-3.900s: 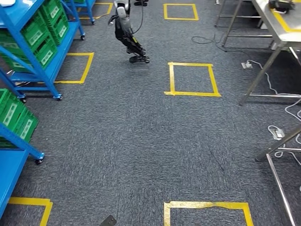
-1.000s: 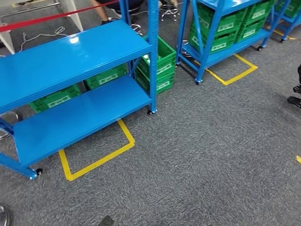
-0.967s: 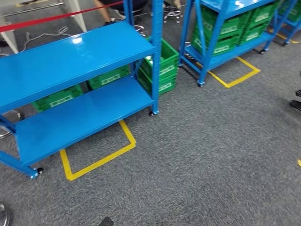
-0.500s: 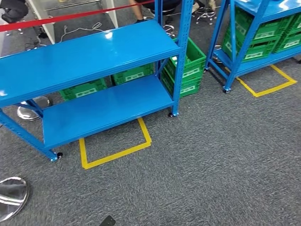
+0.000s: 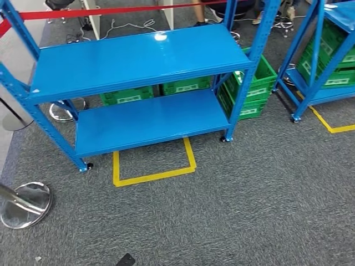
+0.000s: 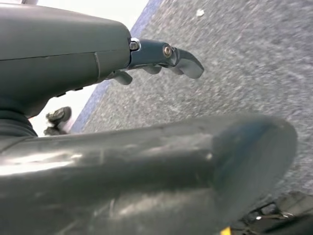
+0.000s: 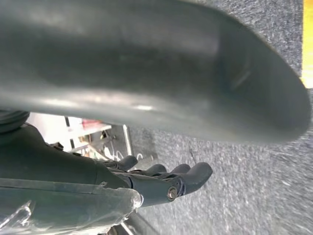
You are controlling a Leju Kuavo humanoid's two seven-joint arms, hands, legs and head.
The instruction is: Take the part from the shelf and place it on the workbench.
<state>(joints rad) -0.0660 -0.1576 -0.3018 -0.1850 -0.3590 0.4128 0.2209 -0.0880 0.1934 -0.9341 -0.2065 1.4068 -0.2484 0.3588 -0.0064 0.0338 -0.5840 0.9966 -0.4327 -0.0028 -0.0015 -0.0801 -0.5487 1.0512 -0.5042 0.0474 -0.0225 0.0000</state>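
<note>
A blue two-level shelf (image 5: 138, 58) on castors stands ahead of me in the head view, nearly centred. Its upper board and lower board (image 5: 151, 119) are both bare, and I see no part on them. My left hand (image 6: 66, 58) hangs over grey carpet with its fingers (image 6: 181, 58) stretched out, apart from the thumb, holding nothing. My right hand (image 7: 74, 176) hangs the same way, its fingers (image 7: 191, 176) straight and nothing between them and the thumb.
Green crates (image 5: 125, 95) sit on the floor behind the shelf and at its right end (image 5: 251, 83). A second blue shelf (image 5: 322, 66) with crates stands at right. A yellow tape square (image 5: 152, 166) marks the carpet. A chrome post base (image 5: 25, 205) and red barrier tape (image 5: 105, 10) are at left.
My view has swung from open floor with a workbench round to the shelves. The bare blue shelf has slid from the picture's left to its centre. Nothing taken hold of.
</note>
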